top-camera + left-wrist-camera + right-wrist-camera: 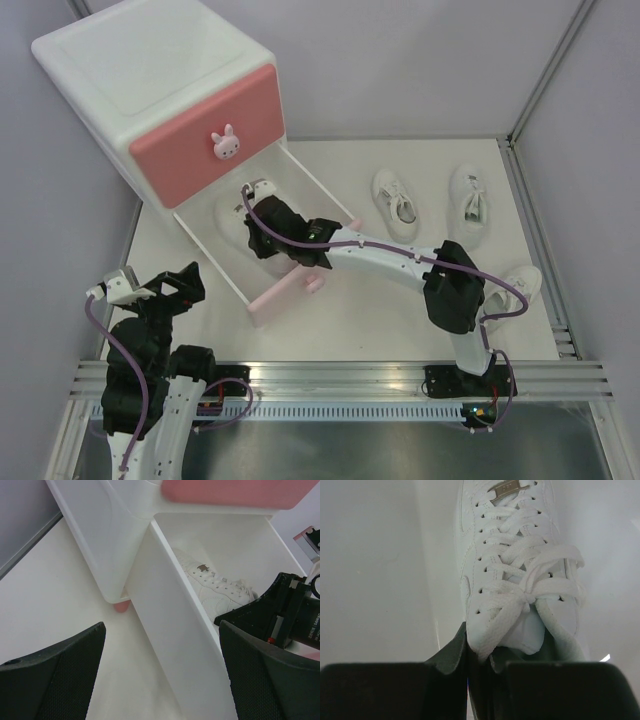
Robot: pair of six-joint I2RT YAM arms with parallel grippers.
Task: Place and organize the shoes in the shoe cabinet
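worktop (400, 300) white, pale walls (420, 60) round it | cabinet (150, 70) back-left, lower drawer (213, 262) pulled out | R fingers (480, 667) clamped on shoe (510, 580) inside drawer | L fingers (185, 282) spread apart, beside drawer | 3 other shoes (470, 203) on worktop, right side

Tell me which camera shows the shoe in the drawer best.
Right wrist: the shoe fills the frame, laces sharp. Left wrist shows its side over the drawer wall; top view has the right gripper covering most of it.
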